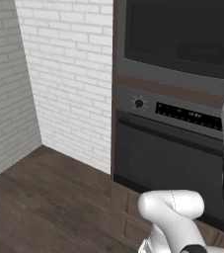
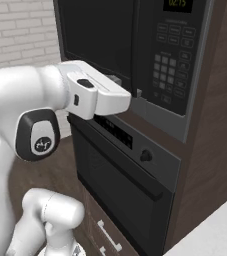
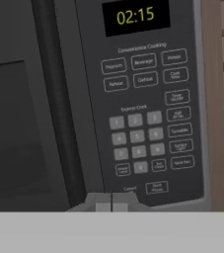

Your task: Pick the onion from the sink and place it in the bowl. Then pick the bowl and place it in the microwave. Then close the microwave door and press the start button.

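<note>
With the microwave door (image 3: 19,123) closed, the clenched, empty claw (image 3: 111,201) sits at the keypad's (image 3: 148,123) bottom edge, its start button just ahead.

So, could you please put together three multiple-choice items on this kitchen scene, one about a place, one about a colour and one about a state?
1. Where is the keypad on the microwave?
A. right of its door
B. left of its door
C. under the oven

2. What colour are the digits on the clock display?
A. red
B. yellow-green
C. white

3. How does the microwave door stand?
A. wide open
B. taken off
C. shut

Answers:
1. A, the keypad sits to the right of the door's window in the hand view.
2. B, the time glows yellow-green on black.
3. C, the door lies flush with the front, and the gripper is shut before the lower buttons.
</note>
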